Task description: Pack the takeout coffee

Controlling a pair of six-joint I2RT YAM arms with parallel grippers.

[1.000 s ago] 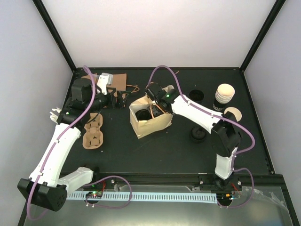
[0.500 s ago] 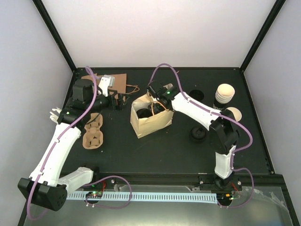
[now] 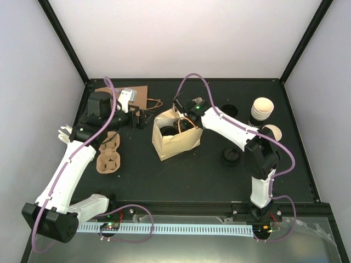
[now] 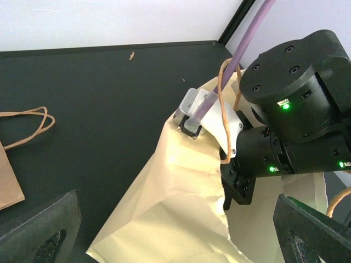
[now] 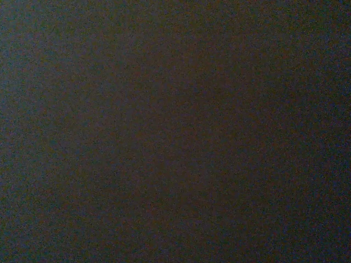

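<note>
Two robot arms: left arm, right arm. Two paper bags: one cream bag standing open, one brown bag lying flat. One pulp cup carrier. Two round black lids on the surface: far lid, near lid. Two paper cup rims show: stacked cup and single cup. How many cups are in the stack can't be counted.

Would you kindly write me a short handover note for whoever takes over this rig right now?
Left gripper: open, empty, beside the left rim of the paper bag.
Right gripper: inside the bag; state hidden, its camera dark.
Paper cups stand at the far right, outside the bag.
Done: bag stands open.
Left: check whether a cup is inside; if not, pack one.
</note>
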